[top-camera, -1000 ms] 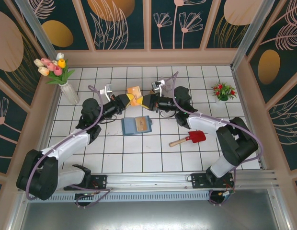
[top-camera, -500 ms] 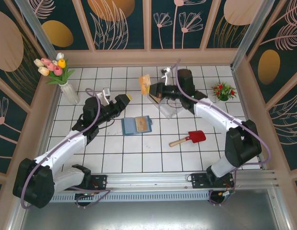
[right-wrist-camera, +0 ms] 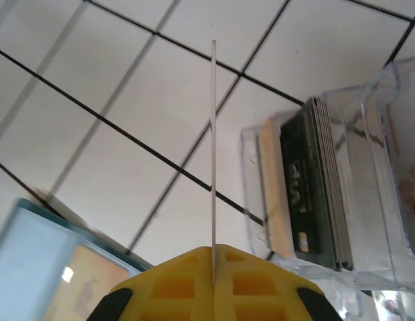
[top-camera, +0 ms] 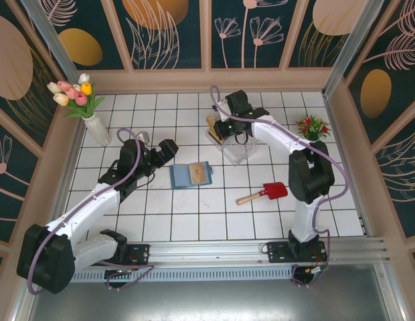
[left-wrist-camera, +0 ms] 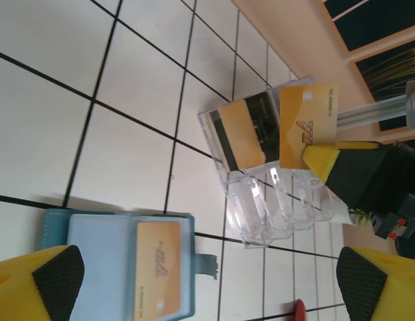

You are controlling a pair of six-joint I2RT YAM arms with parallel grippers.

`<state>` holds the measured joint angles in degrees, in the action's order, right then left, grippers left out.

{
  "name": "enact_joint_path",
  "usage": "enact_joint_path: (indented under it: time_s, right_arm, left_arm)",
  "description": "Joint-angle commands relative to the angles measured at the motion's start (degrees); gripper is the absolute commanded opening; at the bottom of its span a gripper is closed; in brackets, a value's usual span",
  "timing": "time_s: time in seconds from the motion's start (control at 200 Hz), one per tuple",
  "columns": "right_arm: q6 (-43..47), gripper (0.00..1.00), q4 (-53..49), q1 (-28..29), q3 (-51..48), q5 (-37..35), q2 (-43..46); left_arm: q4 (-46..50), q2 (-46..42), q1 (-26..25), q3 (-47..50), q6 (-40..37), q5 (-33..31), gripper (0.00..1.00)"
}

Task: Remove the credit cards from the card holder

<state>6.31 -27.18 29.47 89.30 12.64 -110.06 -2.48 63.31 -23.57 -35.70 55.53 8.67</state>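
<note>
L tool (top-camera: pixel 169 148): jaws spread wide, nothing between them, hanging low just left of flat slate-blue bifold card holder (top-camera: pixel 191 174). Holder: lying open on white tiled surface (top-camera: pixel 160 214), mid-workspace, between the two arms.

R tool (right-wrist-camera: pixel 213 257): clamped on thin tan-beige card (right-wrist-camera: pixel 213 134), pinched along lower edge, upright, seen edge-on from R wrist cam. Poised at far end of clear plastic box (left-wrist-camera: pixel 281 200) w/ slotted compartments, beyond holder toward back wall. Stacked cards (right-wrist-camera: pixel 314 174), dark grey and pale, standing on edge in end compartment of box.

Second tan card (left-wrist-camera: pixel 157 267): lying in holder pocket, on half nearer the side tab. Task judged partly done; approx. one card to pull after this drop.

Risks from here:
- Narrow pinch on held card. Could pivot or slip if lowered onto box rim or top of stack. Cause: misalignment w/ slot; gap hard to judge from edge-on view.
- Release too high: bounce out, flat landing on tiles, awkward re-pick.
- Box prob. light and unanchored. Shove from card or fingers could slide or tip it, spilling stack.
- Holder thin, prob. light. Likely to lift or drag w/ last card unless pinned by other tool.
- Red-bladed toy shovel (top-camera: pixel 264 194): well apart, right of holder. No hazard seen.
</note>
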Motion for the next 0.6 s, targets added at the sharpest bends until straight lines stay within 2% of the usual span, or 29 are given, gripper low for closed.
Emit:
enact_joint_path:
  time_s: [0.0, 0.245, 0.596]
  right_arm:
    - [7.1, 0.0, -4.2, 1.2, 3.9, -5.0, -1.1]
    - [7.3, 0.0, -6.0, 1.3, 6.1, -5.0, -5.7]
    - [9.4, 0.0, -7.1, 1.6, 7.8, -9.5, -9.6]
  left_arm:
    - [3.4, -0.4, 0.0, -0.2, -3.2, -2.1, 0.99]
    - [3.7, 1.8, 0.1, 0.0, -5.2, -1.5, 0.99]
    - [3.5, 2.9, 0.1, 1.7, -6.3, 0.2, 0.99]
